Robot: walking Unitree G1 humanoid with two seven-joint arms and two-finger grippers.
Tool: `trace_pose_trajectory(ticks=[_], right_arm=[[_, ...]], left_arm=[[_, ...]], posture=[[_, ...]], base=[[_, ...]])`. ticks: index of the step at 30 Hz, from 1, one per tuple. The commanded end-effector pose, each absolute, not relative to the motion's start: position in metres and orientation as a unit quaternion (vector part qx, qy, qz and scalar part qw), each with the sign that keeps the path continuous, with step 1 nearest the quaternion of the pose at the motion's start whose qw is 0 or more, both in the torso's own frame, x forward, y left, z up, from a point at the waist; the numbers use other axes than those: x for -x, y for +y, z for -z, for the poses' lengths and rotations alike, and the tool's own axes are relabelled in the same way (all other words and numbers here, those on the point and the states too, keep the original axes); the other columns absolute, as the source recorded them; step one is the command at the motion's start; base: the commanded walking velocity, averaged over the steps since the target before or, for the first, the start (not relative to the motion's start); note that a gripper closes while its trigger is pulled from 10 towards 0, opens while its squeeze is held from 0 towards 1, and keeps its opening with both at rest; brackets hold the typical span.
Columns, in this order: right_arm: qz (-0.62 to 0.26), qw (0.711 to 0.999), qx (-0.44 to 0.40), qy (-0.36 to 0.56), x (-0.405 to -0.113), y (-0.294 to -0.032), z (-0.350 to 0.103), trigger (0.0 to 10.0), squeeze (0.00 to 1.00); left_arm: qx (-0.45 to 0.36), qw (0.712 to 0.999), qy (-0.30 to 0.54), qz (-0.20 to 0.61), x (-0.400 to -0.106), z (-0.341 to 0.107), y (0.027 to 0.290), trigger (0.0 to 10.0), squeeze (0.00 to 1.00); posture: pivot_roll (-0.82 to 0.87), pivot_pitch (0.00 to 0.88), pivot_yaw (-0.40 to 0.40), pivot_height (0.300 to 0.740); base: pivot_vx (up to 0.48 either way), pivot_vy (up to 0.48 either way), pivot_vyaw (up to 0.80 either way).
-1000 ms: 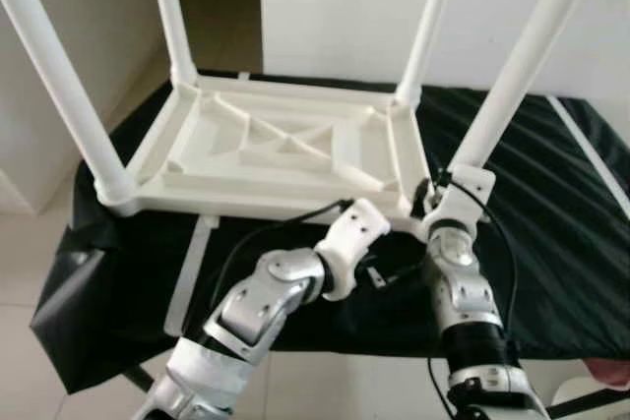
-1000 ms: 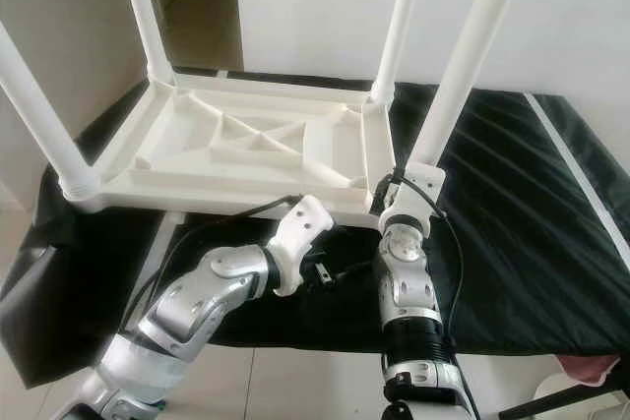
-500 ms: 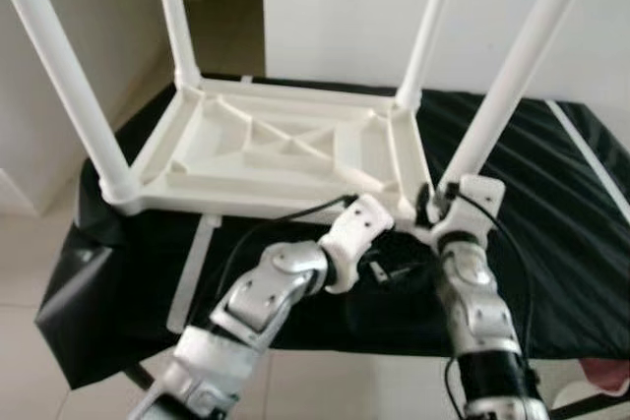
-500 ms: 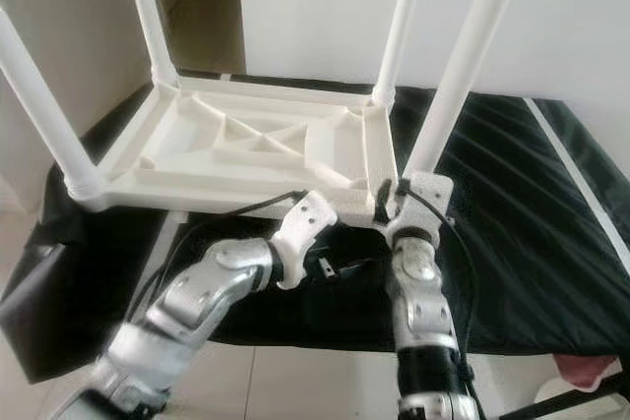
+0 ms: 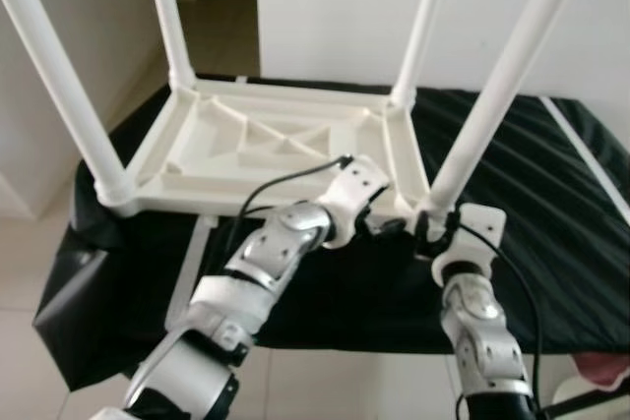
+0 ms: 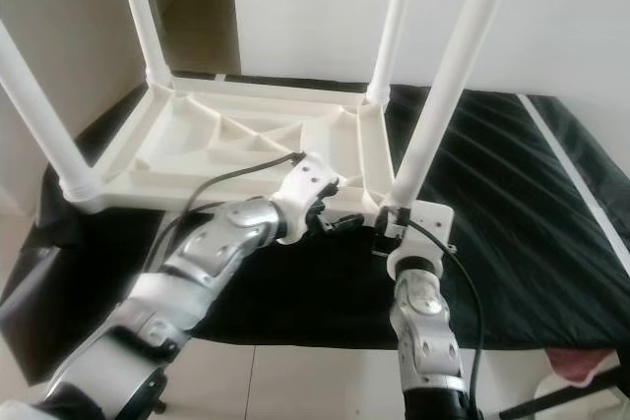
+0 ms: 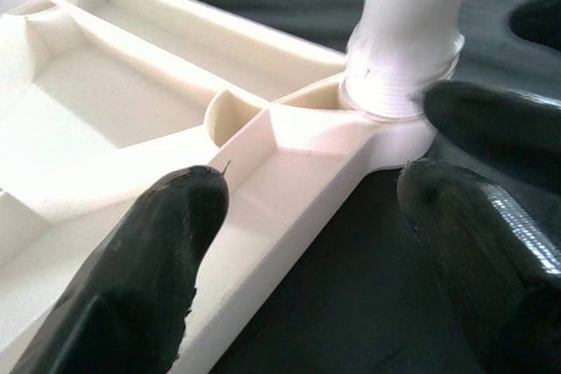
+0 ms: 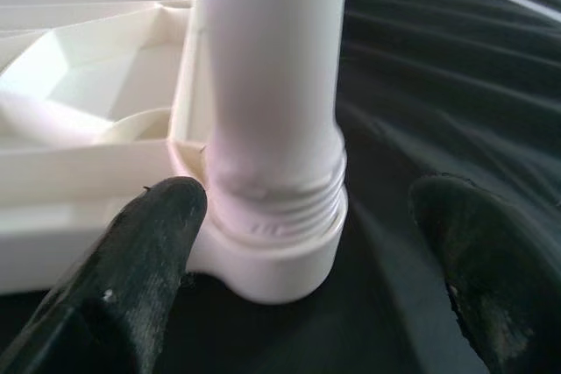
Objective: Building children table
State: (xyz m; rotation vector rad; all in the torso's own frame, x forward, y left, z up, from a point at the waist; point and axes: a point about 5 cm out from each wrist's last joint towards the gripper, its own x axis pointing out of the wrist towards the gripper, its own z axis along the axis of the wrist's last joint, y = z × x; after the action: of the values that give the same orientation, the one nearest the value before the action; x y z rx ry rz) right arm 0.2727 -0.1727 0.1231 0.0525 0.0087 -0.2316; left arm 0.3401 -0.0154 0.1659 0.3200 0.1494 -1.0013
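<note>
On a black cloth we see the white table upside down, legs up; our left gripper hangs at its near right corner, jaws apart beside the rim; our right gripper, jaws wide, straddles that corner's leg without touching it.

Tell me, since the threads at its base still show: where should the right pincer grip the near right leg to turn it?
Grip the near right leg on its smooth round shaft just above the exposed threads, coming in level from the robot's side. The leg stands upright in the corner socket of the upturned table top, and the right pincer is open with fingers either side of it.
</note>
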Motion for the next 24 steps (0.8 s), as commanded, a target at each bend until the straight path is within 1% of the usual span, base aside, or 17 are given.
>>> trace_pose_trajectory(ticks=[1,5,9,12,14,19,23,24], right_arm=[[0.115,0.993,-0.025,0.012,-0.270,-0.172,-0.122,10.0,0.00],[0.116,0.993,-0.020,0.015,-0.260,-0.174,-0.121,10.0,0.00],[0.121,0.992,-0.017,0.019,-0.254,-0.177,-0.120,10.0,0.00],[0.126,0.992,-0.017,0.020,-0.246,-0.181,-0.119,10.0,0.00],[0.127,0.992,-0.018,0.021,-0.240,-0.182,-0.119,10.0,0.00],[0.124,0.992,-0.021,0.023,-0.235,-0.180,-0.119,10.0,0.00],[0.124,0.992,-0.023,0.026,-0.229,-0.179,-0.118,10.0,0.00],[0.124,0.992,-0.023,0.026,-0.229,-0.179,-0.118,10.0,0.00]], left_arm=[[-0.169,0.871,0.067,0.455,-0.342,-0.163,-0.019,10.0,0.00],[-0.191,0.873,0.077,0.442,-0.346,-0.158,-0.025,10.0,0.00],[-0.196,0.876,0.085,0.433,-0.349,-0.156,-0.028,10.0,0.00],[-0.204,0.873,0.100,0.432,-0.350,-0.151,-0.029,10.0,0.00],[-0.248,0.872,0.103,0.410,-0.354,-0.146,-0.026,10.0,0.00],[-0.246,0.881,0.111,0.388,-0.358,-0.145,-0.024,10.0,0.00],[-0.243,0.900,0.111,0.346,-0.366,-0.151,-0.020,10.0,0.00],[-0.243,0.900,0.111,0.346,-0.366,-0.151,-0.020,10.0,0.00]], posture=[[-0.04,0.000,-0.021,0.740],[-0.05,0.000,-0.013,0.740],[-0.05,0.000,-0.008,0.740],[-0.05,0.000,-0.006,0.740],[-0.06,0.000,0.006,0.740],[-0.06,0.000,0.011,0.740],[-0.08,0.000,0.030,0.740],[-0.08,0.000,0.030,0.740]], base=[[0.000,0.000,0.00],[0.000,0.000,0.00],[0.000,0.000,0.00],[0.000,0.000,0.00],[0.000,0.000,0.00],[0.000,0.000,0.00],[0.000,0.000,0.00],[0.000,0.000,0.00]])
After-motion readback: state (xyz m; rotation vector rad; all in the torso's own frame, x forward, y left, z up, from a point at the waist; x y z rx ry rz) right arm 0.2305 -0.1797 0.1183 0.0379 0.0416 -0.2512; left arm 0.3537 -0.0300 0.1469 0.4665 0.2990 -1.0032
